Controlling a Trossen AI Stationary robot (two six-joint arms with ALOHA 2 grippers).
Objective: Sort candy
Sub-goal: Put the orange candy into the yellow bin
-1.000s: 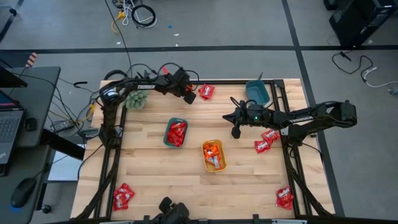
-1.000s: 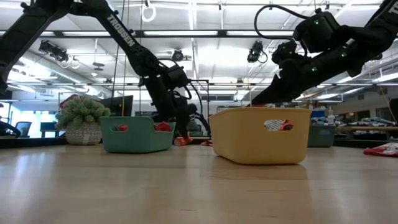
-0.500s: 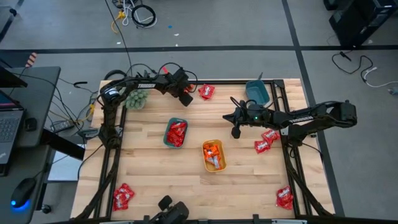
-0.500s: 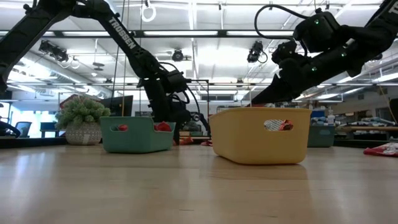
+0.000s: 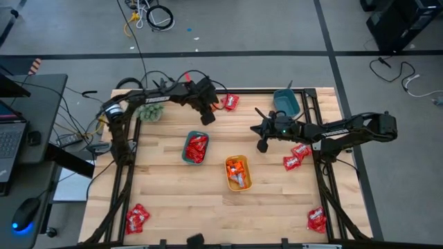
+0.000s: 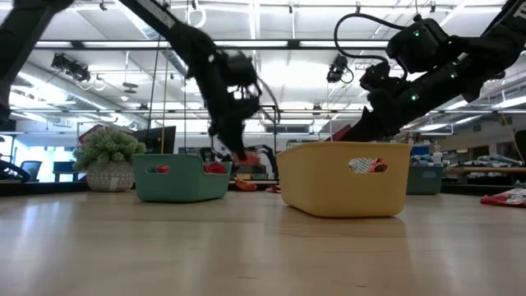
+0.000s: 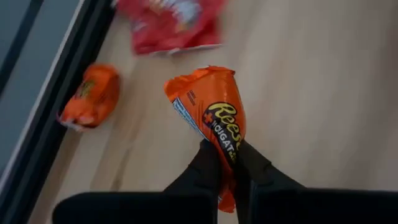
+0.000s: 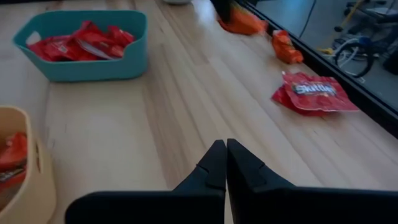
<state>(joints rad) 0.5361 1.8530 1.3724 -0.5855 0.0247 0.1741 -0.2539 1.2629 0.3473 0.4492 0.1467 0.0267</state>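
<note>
**Orange candy pinched at the far edge; its tray lies back toward the middle**

High view: your left tool [image 5: 206, 111] sits near the far edge of the counter [image 5: 166, 194], just beside a red packet [image 5: 230, 102]. The yellow tray [image 5: 238, 173], already holding orange candy, lies nearer the camera's foot of the counter and toward the right arm's side; the teal tray [image 5: 196, 147] with red candy stands between. That is the direction your carry has to take. The right tool [image 5: 262, 145] hangs over bare wood between the blue tray [image 5: 286, 102] and the yellow one, with loose red packets [image 5: 296, 158] just beside its arm.

Low view: the left arm is lifted behind the teal tray, a speck of orange at its tip.

Left wrist view: the left tool is pinching the orange candy [image 7: 211, 121] at one end, so the wrapper's long axis runs straight out from the fingertips. A second orange piece [image 7: 91, 96] lies apart by the counter's rail.

Right wrist view: the right tool's fingers are pressed together on nothing.
</note>
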